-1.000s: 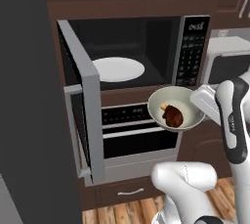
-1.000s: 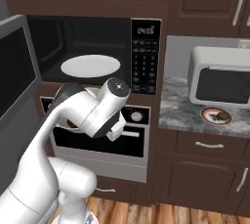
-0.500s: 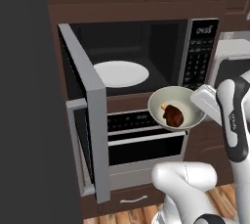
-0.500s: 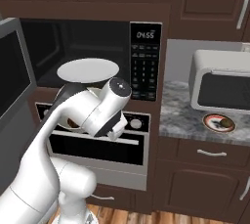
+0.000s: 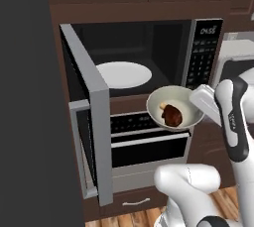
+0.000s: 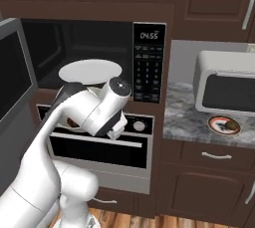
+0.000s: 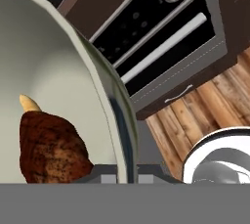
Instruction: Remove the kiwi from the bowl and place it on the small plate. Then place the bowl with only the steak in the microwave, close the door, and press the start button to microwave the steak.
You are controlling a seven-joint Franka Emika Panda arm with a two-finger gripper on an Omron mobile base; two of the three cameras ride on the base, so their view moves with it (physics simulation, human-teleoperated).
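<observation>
A: From the left base camera, what room are you looking at?

B: A dark-wood kitchen wall with cabinets. You see the microwave (image 5: 149, 62) built in, its door (image 5: 92, 122) swung wide to the left, and a plain white disc (image 5: 123, 74) lying inside. In front of the opening, a little below it, the bowl (image 5: 173, 107) hangs in the air with the steak (image 5: 172, 115) in it; the gripper (image 5: 196, 103) clamps the bowl's right rim.

A: And from the right base camera?

B: You get the keypad (image 6: 148, 70) and display, the oven (image 6: 99, 145) below, and the white arm across the front. On the stone counter (image 6: 179, 122) to the right, the small plate (image 6: 224, 125) sits before a white countertop oven (image 6: 226, 90), with the kiwi (image 6: 232, 124) on it.

A: The hand camera?

B: You see the rim pinched at the bottom edge, jaws closed narrow on it. The steak rests low in the bowl (image 7: 58, 96), tan end up. Beyond are the oven handle (image 7: 163, 47) and wood floor (image 7: 195, 115).
</observation>
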